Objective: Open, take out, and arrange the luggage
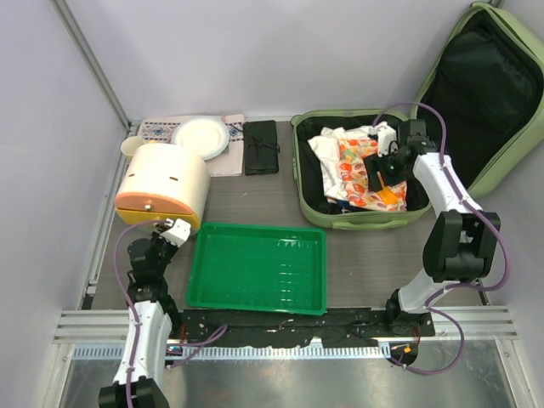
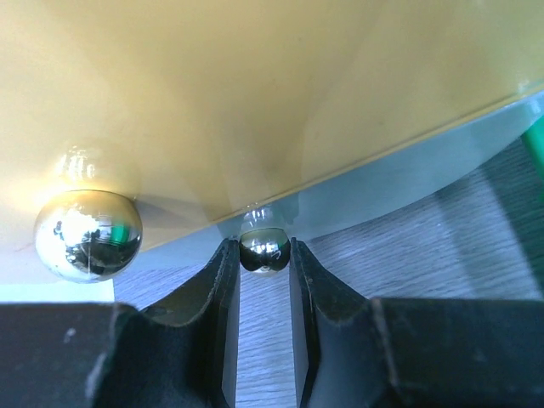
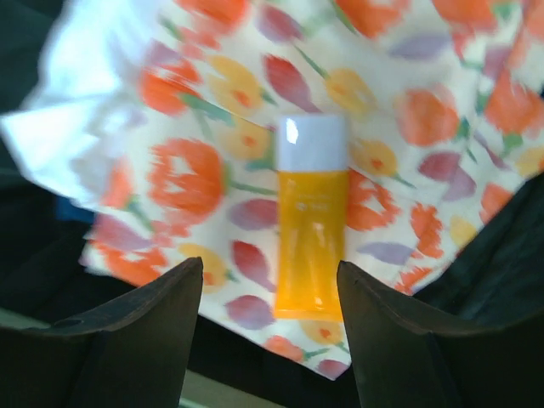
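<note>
The pale green luggage lies open at the back right, its black-lined lid leaning on the right wall. Inside are a floral cloth and an orange tube with a white cap. My right gripper hangs open just above them. In the right wrist view the tube lies on the cloth, its lower end between my open right gripper fingers, untouched. My left gripper is shut on a small chrome knob under the cream-and-orange container.
The cream-and-orange container stands at the left, with a second chrome knob. A flat green tray lies front centre. A white plate, a patterned mat and a black pouch lie at the back. White clothes fill the luggage's left side.
</note>
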You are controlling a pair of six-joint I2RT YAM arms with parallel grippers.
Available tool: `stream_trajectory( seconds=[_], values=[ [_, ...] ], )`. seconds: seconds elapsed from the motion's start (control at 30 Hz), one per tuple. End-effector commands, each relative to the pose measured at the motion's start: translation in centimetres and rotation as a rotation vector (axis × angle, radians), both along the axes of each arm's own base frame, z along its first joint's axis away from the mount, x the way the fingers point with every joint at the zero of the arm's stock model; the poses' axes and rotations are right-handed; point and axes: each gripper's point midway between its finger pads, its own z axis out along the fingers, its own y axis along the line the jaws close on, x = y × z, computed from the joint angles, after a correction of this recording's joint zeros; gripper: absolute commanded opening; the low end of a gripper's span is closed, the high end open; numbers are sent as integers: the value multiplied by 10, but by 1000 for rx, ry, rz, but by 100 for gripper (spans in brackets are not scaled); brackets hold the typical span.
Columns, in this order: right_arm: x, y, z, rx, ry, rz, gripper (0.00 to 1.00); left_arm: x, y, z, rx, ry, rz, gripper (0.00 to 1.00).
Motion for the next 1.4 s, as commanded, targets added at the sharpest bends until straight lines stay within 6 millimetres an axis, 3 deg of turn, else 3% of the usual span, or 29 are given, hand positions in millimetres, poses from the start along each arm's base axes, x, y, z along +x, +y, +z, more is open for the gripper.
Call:
stream_trajectory(
  seconds=[0.0,0.17,0.2,0.27,0.3,0.37,0.4,0.47,0.5,0.53,0.57,0.6,0.63,0.73,0.77,0.87,0.97,1.17,1.37],
  values=[
    [15,70,91,135,-228,181,71,-12,-14,-20,17,69,-98,0],
    [14,155,136,302,-291,319,70,-11,-11,-22,10,84,-76,0],
    [8,188,142,347,-284,388,70,-11,-10,-21,10,81,-75,0],
    [10,228,170,422,-337,435,70,-9,-11,-20,7,79,-81,0],
    [6,262,183,458,-366,503,69,-9,-12,-20,6,77,-87,0],
    [-3,300,195,504,-378,557,69,-8,-14,-19,3,73,-93,0],
    [-18,334,215,535,-415,633,69,-8,-14,-19,1,72,-97,0],
    [-23,369,210,533,-415,678,68,-8,-14,-20,2,75,-98,0],
    [-30,388,228,554,-461,715,67,-9,-14,-21,3,81,-98,0],
    [-44,417,215,551,-437,769,67,-9,-14,-21,4,81,-98,0],
    [-52,432,216,553,-444,796,67,-8,-14,-21,4,80,-97,0],
    [-57,444,232,562,-488,830,67,-9,-14,-21,2,81,-99,0],
    [-69,465,221,552,-474,871,67,-8,-15,-20,2,80,-100,0],
    [-88,495,229,547,-527,937,68,-8,-15,-19,2,78,-104,0],
    [-89,503,221,531,-528,945,68,-8,-15,-19,2,79,-104,0],
    [-101,522,223,525,-565,985,70,-9,-17,-20,4,82,-115,0],
    [-107,534,222,529,-590,1002,71,-10,-18,-21,7,83,-129,0],
    [-93,551,214,528,-662,963,71,-9,-18,-19,21,81,-137,0],
    [-95,563,199,520,-662,961,71,-9,-19,-17,22,81,-144,0]
  ],
)
